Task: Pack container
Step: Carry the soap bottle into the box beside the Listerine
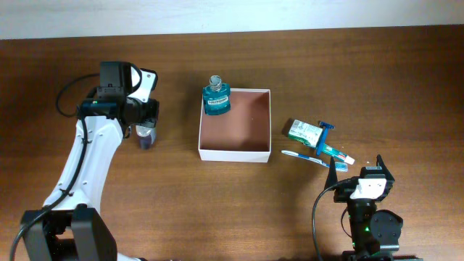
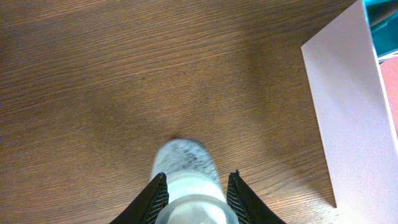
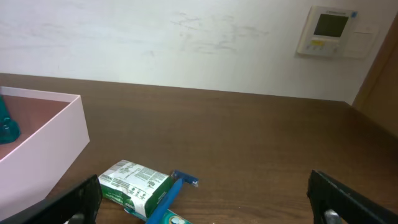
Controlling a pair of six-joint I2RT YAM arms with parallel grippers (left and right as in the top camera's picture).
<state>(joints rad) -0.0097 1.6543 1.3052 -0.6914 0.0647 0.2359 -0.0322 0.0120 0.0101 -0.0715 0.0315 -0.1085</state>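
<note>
The container [image 1: 234,153] is a shallow white-walled box with a reddish-brown floor at the table's middle; its wall also shows in the wrist views [image 2: 348,112] [image 3: 50,137]. A teal mouthwash bottle [image 1: 216,98] stands in its back left corner. Left of the box, a small frosted bottle [image 1: 146,135] [image 2: 186,171] stands upright on the table. My left gripper [image 1: 145,123] [image 2: 198,176] reaches down over it, a finger pressed to each side. My right gripper [image 1: 357,165] [image 3: 204,180] hangs wide open near the front right, holding nothing.
Right of the container lie a green-and-white box [image 1: 303,131] [image 3: 134,186], a blue razor [image 1: 324,136] [image 3: 177,186], a toothpaste tube [image 1: 337,153] and a toothbrush [image 1: 304,156], just beyond my right gripper.
</note>
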